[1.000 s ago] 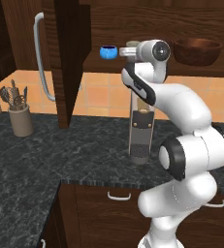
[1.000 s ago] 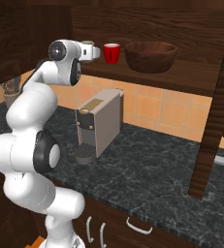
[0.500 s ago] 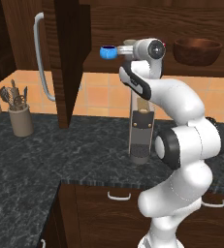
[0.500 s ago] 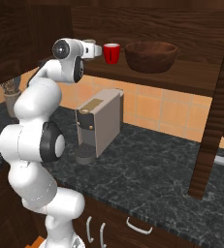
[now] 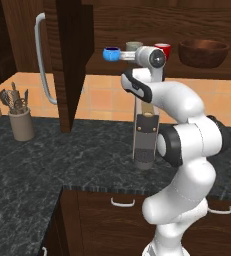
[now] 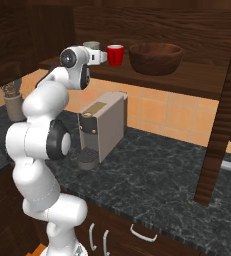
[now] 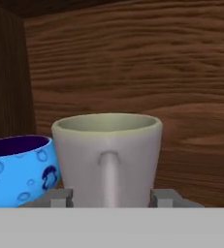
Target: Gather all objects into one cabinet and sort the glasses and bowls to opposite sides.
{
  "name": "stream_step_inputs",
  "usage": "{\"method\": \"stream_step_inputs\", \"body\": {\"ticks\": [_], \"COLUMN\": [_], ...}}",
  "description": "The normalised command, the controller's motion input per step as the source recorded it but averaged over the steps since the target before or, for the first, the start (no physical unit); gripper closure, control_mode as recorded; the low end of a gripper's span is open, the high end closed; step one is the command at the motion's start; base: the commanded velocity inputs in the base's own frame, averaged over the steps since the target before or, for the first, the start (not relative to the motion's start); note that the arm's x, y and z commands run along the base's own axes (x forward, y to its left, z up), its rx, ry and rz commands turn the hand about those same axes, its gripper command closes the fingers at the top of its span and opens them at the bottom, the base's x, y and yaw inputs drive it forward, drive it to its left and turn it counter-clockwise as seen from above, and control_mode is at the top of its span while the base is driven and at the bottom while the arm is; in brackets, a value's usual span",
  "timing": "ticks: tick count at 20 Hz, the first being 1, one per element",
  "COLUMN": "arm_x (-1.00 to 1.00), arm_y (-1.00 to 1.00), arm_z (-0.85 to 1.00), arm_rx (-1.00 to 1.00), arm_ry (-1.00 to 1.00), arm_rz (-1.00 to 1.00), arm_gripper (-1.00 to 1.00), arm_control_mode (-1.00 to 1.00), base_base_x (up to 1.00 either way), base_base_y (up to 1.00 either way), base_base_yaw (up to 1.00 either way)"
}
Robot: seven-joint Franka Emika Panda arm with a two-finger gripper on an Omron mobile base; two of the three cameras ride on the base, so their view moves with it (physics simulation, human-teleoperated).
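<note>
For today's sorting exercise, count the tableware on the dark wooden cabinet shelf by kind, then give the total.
Cups: 2, bright red cup and pale grey-beige cup
Bowls: 2, small glossy blue bowl and large dark-brown wooden bowl
Total: 4

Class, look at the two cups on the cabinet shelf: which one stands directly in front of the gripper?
The grey-beige cup, which stands between the gripper fingertips beside the blue bowl. The red cup stands further along the shelf, by the wooden bowl.

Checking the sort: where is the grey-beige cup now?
The grey-beige cup stands on the cabinet shelf, between the blue bowl and red cup.
</note>
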Motion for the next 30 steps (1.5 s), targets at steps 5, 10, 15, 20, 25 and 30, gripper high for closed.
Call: {"method": "stream_step_inputs", "body": {"ticks": [5, 10, 15, 20, 25, 30], "arm_x": [0.04, -0.52, -1.00, -1.00, -1.00, -1.00], "arm_y": [0.00, 0.00, 0.00, -0.16, -0.22, -0.12], "arm_z": [0.00, 0.24, 0.04, -0.40, -0.72, -0.86], "arm_rx": [0.01, 0.00, 0.02, 0.00, 0.00, 0.00], "arm_ry": [-0.01, -0.15, -0.13, -0.02, 0.00, 0.00], "arm_rz": [0.00, 0.05, 0.09, 0.01, 0.00, 0.00], "arm_gripper": [-1.00, -1.00, -1.00, -1.00, -1.00, -1.00], "arm_control_mode": [-1.00, -1.00, -1.00, -1.00, -1.00, -1.00], "base_base_x": [0.00, 0.00, 0.00, 0.00, 0.00, 0.00], "base_base_y": [0.00, 0.00, 0.00, 0.00, 0.00, 0.00], "base_base_yaw": [0.00, 0.00, 0.00, 0.00, 0.00, 0.00]}}
